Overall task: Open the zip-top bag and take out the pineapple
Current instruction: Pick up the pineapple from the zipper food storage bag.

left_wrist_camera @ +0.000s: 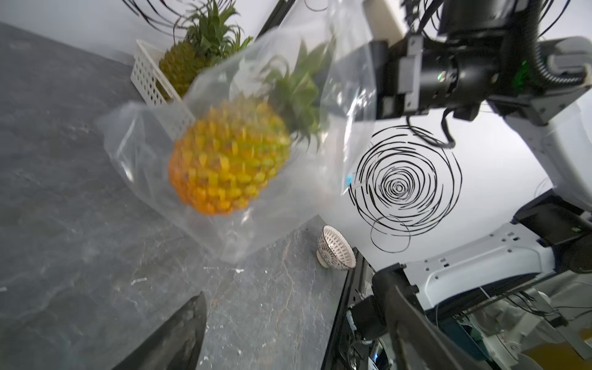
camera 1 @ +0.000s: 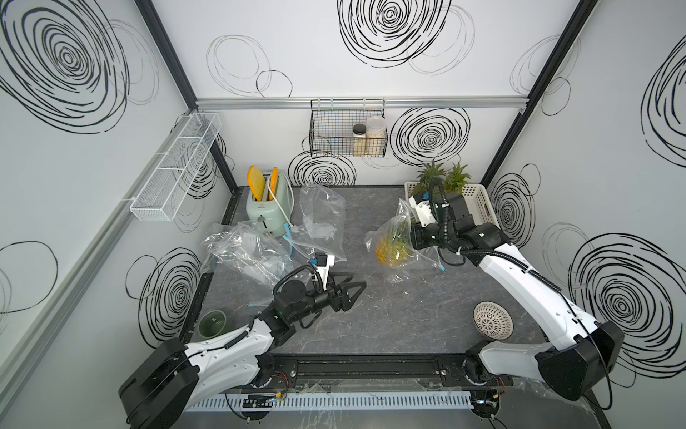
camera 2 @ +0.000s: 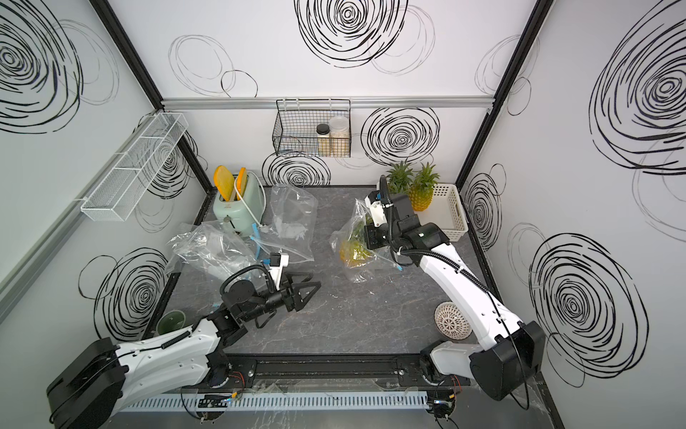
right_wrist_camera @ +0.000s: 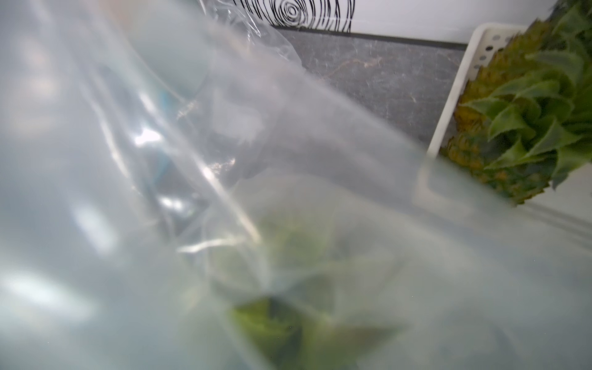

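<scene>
1. In both top views, the left tool is hovering low over the table with its jaws spread wide. It is gripping nothing and is sitting well apart from the bag.
2. In the same views, the right tool is sitting at the bag's upper part, and the film is rising to it in a peak. The pineapple is hanging inside the bag above the table's right half, with its crown pointing toward that tool.
3. A basket in the back right corner is holding two spare pineapples. A bowl is sitting beside the right arm, and a toaster is standing at the back left among empty bags.
4. In the left wrist view, the left tool is showing its fingers far apart. Beyond them the bag is hanging from the right tool, with its lower end clear of the table. The pineapple is tilting inside it. Plastic is hiding the right tool's fingers, so it is probably pinching the bag's film.
5. In the right wrist view, the bag is filling most of the picture. Blurred green leaves are showing through it, and the basket is standing beside it.
</scene>
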Available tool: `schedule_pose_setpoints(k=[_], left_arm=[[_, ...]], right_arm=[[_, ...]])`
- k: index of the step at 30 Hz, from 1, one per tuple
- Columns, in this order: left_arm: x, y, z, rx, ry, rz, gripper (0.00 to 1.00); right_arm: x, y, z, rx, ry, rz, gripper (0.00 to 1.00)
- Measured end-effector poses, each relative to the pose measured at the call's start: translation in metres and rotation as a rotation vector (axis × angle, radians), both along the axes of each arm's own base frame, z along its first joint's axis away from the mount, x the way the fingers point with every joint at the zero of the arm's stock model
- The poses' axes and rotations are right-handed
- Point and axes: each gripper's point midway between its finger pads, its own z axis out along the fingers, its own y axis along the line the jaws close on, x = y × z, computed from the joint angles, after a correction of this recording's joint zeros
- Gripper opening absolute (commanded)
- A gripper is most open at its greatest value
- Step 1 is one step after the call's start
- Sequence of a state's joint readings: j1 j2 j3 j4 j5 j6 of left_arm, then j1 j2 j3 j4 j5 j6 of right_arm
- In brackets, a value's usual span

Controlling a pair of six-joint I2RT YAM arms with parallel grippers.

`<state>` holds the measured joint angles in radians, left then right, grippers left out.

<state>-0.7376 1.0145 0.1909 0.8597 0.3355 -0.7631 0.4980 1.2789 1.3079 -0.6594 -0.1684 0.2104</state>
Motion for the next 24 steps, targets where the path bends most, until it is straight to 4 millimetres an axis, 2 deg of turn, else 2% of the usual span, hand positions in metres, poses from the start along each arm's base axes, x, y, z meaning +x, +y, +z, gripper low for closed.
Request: schedule_pose_setpoints(k=[3,6,11,16,20,24], left_arm=[[-0.003,0.000,-0.020,-0.016,0.079,-0.009,1.00],[-0.003,-0.006,-0.019,-0.056,0.098,-0.024,0.96],[0.002,-0.023,-0.013,-0.124,0.108,-0.049,0.96],[0.012,-0.040,-0.003,-0.181,0.091,-0.048,0.97],[0.020,-0.050,0.012,-0.217,0.053,-0.031,1.00],[0.029,-0.058,0.025,-0.237,0.023,-0.016,0.94]], right_arm=[[0.000,0.005,0.024,0.036,-0.035,0.025,0.00],[-0.003,0.009,0.046,0.069,-0.064,0.050,0.00],[-0.007,0.015,0.072,0.118,-0.101,0.084,0.00],[-0.012,0.018,0.080,0.151,-0.099,0.107,0.00],[-0.017,0.020,0.082,0.168,-0.088,0.119,0.00],[-0.022,0.024,0.088,0.185,-0.087,0.133,0.00]])
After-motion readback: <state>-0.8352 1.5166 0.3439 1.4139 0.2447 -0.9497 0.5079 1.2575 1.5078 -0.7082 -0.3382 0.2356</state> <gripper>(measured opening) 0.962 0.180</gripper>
